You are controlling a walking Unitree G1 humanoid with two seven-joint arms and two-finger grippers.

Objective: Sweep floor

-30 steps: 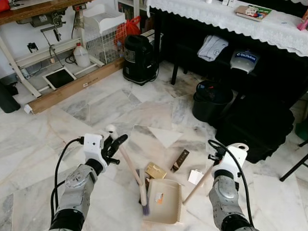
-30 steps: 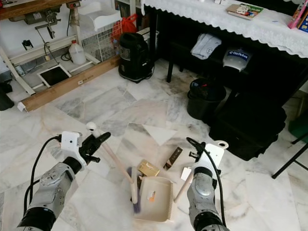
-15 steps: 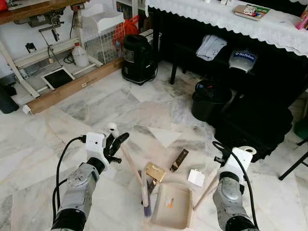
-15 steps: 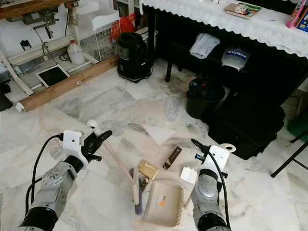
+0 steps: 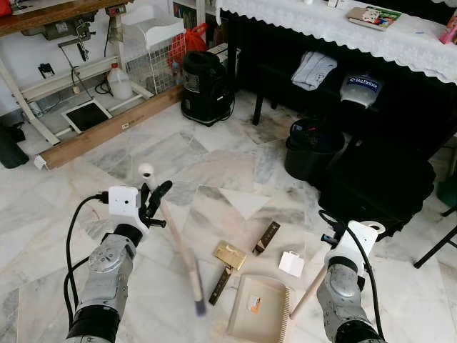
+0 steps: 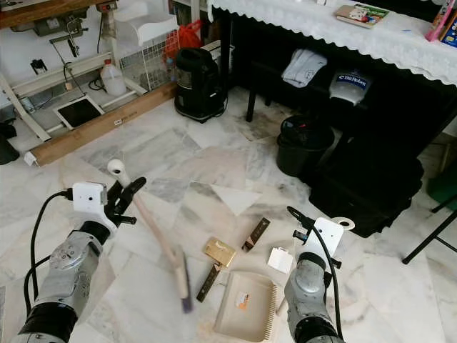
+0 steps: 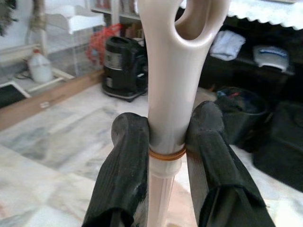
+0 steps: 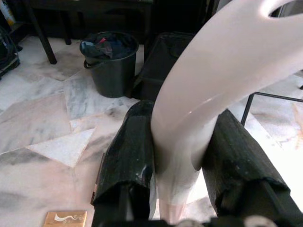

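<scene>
Left tool point(image 7: 165, 142) pressed tight on the pale broom handle point(image 5: 171, 239), black fingers point(image 7: 125, 165) on either side just below the handle's hanging loop. Broom slanted down and toward the middle, bristle end point(image 5: 198, 304) blurred, low over the marble floor point(image 5: 214, 164). Right tool point(image 8: 177, 146) clamped on the cream dustpan handle point(image 5: 314, 286), fingers point(image 8: 130, 156) squeezing its curved top. Dustpan point(image 5: 258, 307) flat on the floor between the two arms, a small orange scrap point(image 5: 254, 306) lying inside it.

Just beyond the dustpan's open edge: a gold box point(image 5: 230, 255), a dark thin strip point(image 5: 219, 286) beside it toward the broom, a second dark strip point(image 5: 268, 237) a little farther off, and a small white carton point(image 5: 291, 263) near the right arm. All apart from the bristles.

Farther back: black bucket point(image 5: 313, 148) under a table point(image 5: 343, 25) draped with a white lace cloth, black vacuum cleaner point(image 5: 206, 86) near a white wire basket point(image 5: 153, 61), a white jug point(image 5: 120, 82), and a long wooden plank point(image 5: 107, 128) lying along the floor.
</scene>
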